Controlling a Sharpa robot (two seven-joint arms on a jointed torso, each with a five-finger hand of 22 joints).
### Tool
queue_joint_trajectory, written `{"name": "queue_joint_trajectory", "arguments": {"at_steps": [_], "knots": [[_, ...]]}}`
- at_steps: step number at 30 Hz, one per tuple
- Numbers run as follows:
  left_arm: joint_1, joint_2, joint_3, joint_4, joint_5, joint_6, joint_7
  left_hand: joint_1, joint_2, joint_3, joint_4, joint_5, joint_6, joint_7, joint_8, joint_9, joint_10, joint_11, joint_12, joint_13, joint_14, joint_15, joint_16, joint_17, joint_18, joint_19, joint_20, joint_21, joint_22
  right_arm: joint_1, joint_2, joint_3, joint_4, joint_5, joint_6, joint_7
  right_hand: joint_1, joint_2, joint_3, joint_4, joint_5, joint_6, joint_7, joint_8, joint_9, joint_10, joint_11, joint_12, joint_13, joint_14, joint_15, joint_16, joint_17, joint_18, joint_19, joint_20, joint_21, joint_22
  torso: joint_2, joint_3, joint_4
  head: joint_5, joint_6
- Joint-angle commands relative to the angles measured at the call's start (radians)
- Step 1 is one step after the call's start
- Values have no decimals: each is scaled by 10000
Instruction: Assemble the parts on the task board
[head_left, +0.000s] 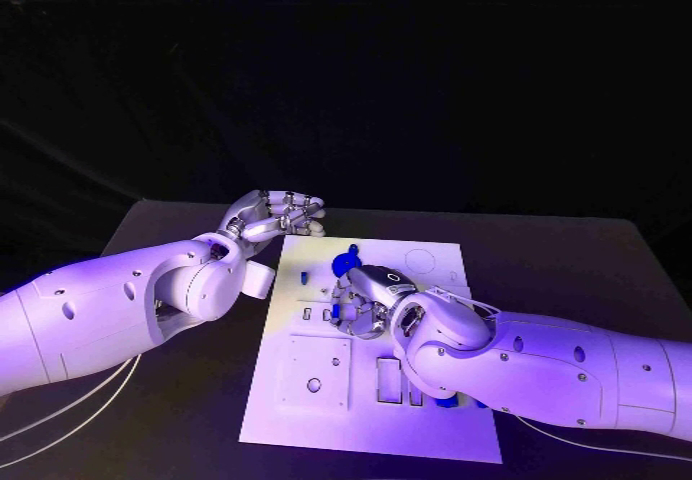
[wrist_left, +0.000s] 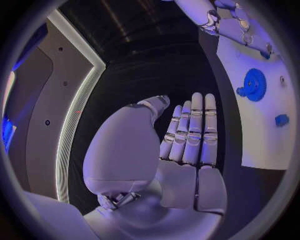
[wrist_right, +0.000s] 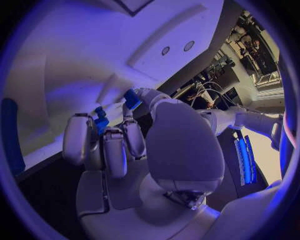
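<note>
One white task board (head_left: 433, 420) lies on one black table (head_left: 577, 260). Two robot hands are present: the left hand (head_left: 278, 213) and the right hand (head_left: 365, 300). At least four blue parts show: a gear (wrist_left: 254, 85), a small block (wrist_left: 282, 120), and two small pieces (wrist_right: 132, 99) at the right hand's fingers.

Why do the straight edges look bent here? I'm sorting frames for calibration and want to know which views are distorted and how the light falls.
Head view: violet light on the task board, edges straight, surroundings dark. Left wrist view: fisheye bends the board's edge beside the left hand; blue gear sharp. Right wrist view: board curves over the right hand, its surface soft and washed out.
</note>
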Motion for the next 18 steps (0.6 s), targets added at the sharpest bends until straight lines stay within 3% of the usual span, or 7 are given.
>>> {"name": "queue_joint_trajectory", "arguments": {"at_steps": [1,4,6,9,12,18], "knots": [[4,15,7,13,9,186,30,-73,-2,41,3,-34,17,56,-45,-12,-24,34,-46,1,-53,-15,26,9,15,-47,-4,47,9,-8,7,-2,4,-146,32,37,-100,-82,-196,49,17,-120,12,-75,-34,-96,11,-80,-29,770,76,-43,1344,51,-100,21,-96,-31,1,-1,-2,2,-6],[4,15,7,10,9,187,29,-73,-2,41,3,-34,17,56,-45,-12,-24,34,-46,1,-53,-15,26,9,15,-47,-4,47,9,-7,0,-2,15,-146,-28,67,-125,-82,-578,142,20,-198,20,-100,-71,-139,24,-130,-84,764,92,-55,1316,61,-114,40,-152,-57,1,-3,-2,3,-3],[4,15,6,6,9,187,29,-73,-2,41,3,-34,17,56,-45,-12,-24,34,-46,1,-53,-15,26,9,15,-47,-4,47,9,-7,-10,-2,34,-145,-94,90,-285,-73,-1454,265,32,-329,33,-130,-110,-195,43,-173,-137,755,110,-72,1276,71,-137,65,-230,-94,1,-3,-2,3,-3],[4,15,6,-7,9,187,31,-73,-2,41,3,-34,17,56,-45,-12,-24,34,-46,1,-53,-15,26,9,15,-47,-4,47,9,-8,-38,-2,86,-143,-269,139,-113,732,-4191,347,103,-614,105,-135,-213,-282,118,-213,-215,749,175,-96,1243,93,-153,112,-396,-142,1,1,4,3,-9],[3,15,6,-25,8,179,33,-73,-2,41,3,-34,17,56,-45,-12,-24,34,-46,1,-53,-15,26,9,15,-47,-4,47,9,-9,-102,-2,192,-148,-611,234,0,883,-4637,362,103,-666,125,-129,-252,-302,130,-221,-239,755,182,-91,1269,92,-140,128,-411,-128,3,6,5,2,3],[2,15,4,-105,-188,110,-106,-84,-14,40,-6,-37,10,57,-54,-15,-34,36,-49,-1,-58,-14,26,22,16,-57,-1,56,12,32,-524,24,637,-125,-1500,604,179,960,-4734,354,114,-757,147,-163,-298,-302,145,-214,-241,763,192,-82,1306,87,-119,135,-399,-103,-39,6,-7,17,8]]}}
